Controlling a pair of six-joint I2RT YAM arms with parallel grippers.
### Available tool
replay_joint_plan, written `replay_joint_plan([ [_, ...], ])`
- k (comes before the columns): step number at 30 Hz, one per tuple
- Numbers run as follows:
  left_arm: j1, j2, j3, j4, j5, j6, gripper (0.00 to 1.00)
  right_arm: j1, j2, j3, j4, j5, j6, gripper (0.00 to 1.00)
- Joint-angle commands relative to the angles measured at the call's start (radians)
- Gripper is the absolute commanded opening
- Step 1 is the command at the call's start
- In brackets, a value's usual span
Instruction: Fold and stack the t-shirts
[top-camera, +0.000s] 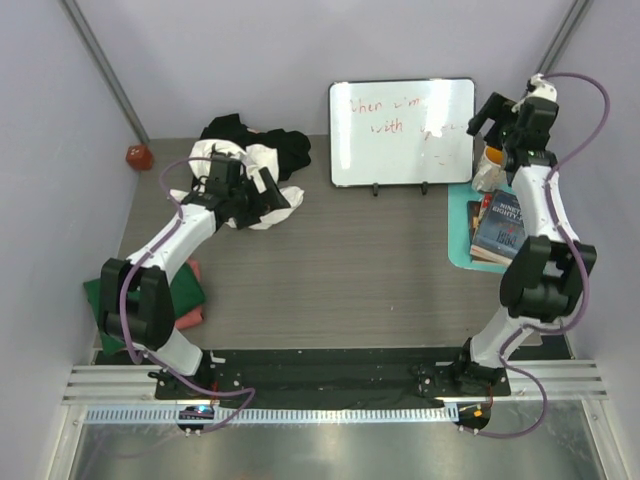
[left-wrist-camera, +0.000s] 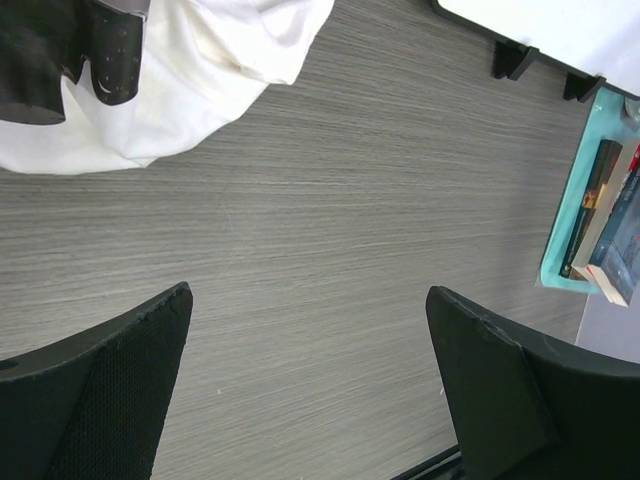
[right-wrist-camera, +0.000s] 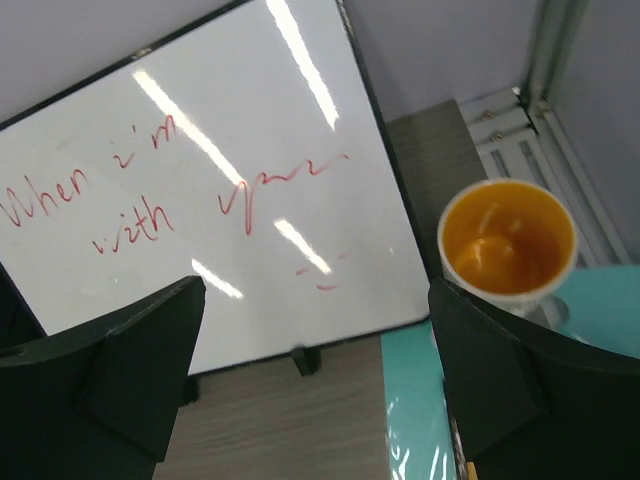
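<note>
A crumpled white t-shirt lies at the back left, against a black t-shirt. In the left wrist view the white shirt fills the upper left with black cloth beside it. My left gripper is open and empty at the white shirt's near-right edge, with bare table between its fingers. A folded dark green t-shirt and a salmon pink one lie stacked by the left arm's base. My right gripper is open, empty and raised at the back right.
A whiteboard with red writing stands at the back centre. A teal mat at the right holds books and a cup with an orange inside. A red object sits at the back left corner.
</note>
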Motion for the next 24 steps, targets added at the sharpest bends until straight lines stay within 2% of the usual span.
replay_joint_plan([
  [1, -0.023, -0.015, 0.002, 0.065, 0.056, -0.002, 1.0, -0.004, -0.263, -0.22, -0.003, 0.276, 0.087, 1.0],
  [4, -0.058, 0.02, 0.032, 0.061, 0.07, -0.002, 1.0, -0.004, -0.354, -0.346, -0.019, 0.353, 0.159, 1.0],
  [7, -0.095, 0.043, 0.057, 0.055, 0.073, 0.0, 1.0, -0.017, -0.386, -0.373, -0.098, 0.428, 0.186, 1.0],
  [18, -0.241, 0.246, 0.292, 0.041, 0.12, -0.014, 1.0, -0.16, -0.448, -0.472, -0.249, 0.399, 0.242, 1.0],
  [21, -0.27, 0.276, 0.312, 0.042, 0.122, -0.016, 1.0, -0.2, -0.445, -0.52, -0.267, 0.353, 0.25, 1.0],
  [24, -0.288, 0.31, 0.327, 0.047, 0.129, -0.02, 1.0, -0.206, -0.446, -0.54, -0.298, 0.402, 0.25, 1.0],
])
